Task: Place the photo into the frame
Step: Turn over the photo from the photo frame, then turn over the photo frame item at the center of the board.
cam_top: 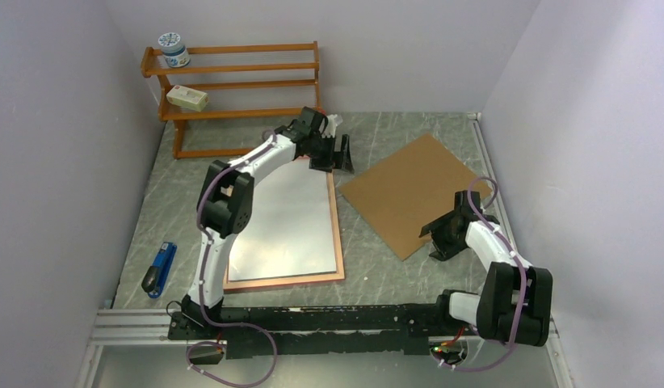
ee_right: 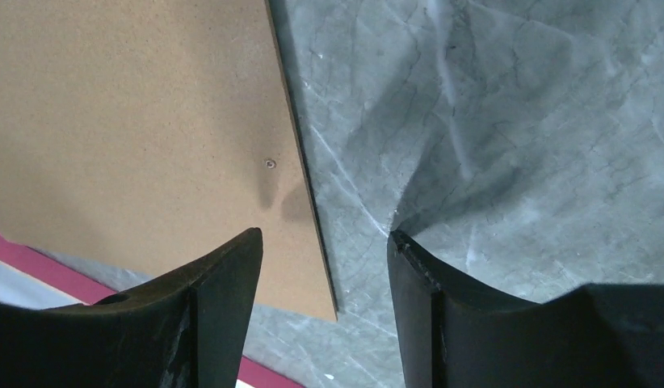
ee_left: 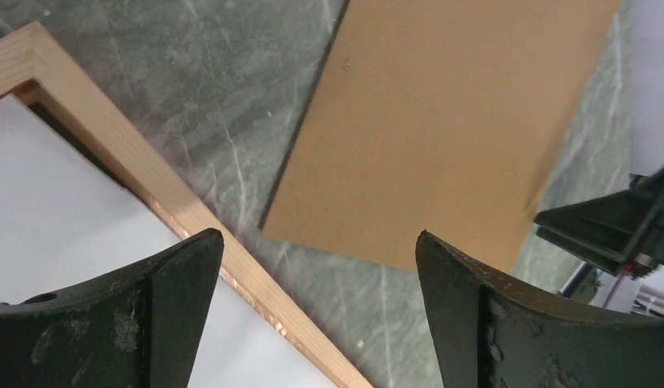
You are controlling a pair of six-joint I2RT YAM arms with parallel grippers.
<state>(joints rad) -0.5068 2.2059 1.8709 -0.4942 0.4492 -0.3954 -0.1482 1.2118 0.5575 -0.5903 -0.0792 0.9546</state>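
1. Noting stapler left of the frame, by its near corner.
2. Finding right gripper right of the frame's near end, jaws partly apart over the near edge of the board, gripping nothing.
3. Seeing frame flat on table, back up; photo inside its border, white side up.
4. Placing board just right of the frame, apart from it, skewed.
5. Finding left gripper above the frame's far right corner, jaws wide, empty.
6. Spotting rack beyond the frame's far left corner, jar and box on it.

A thin coppery-pink rectangular frame, filled by a white sheet, is laid flat left of a brown hardboard sheet.
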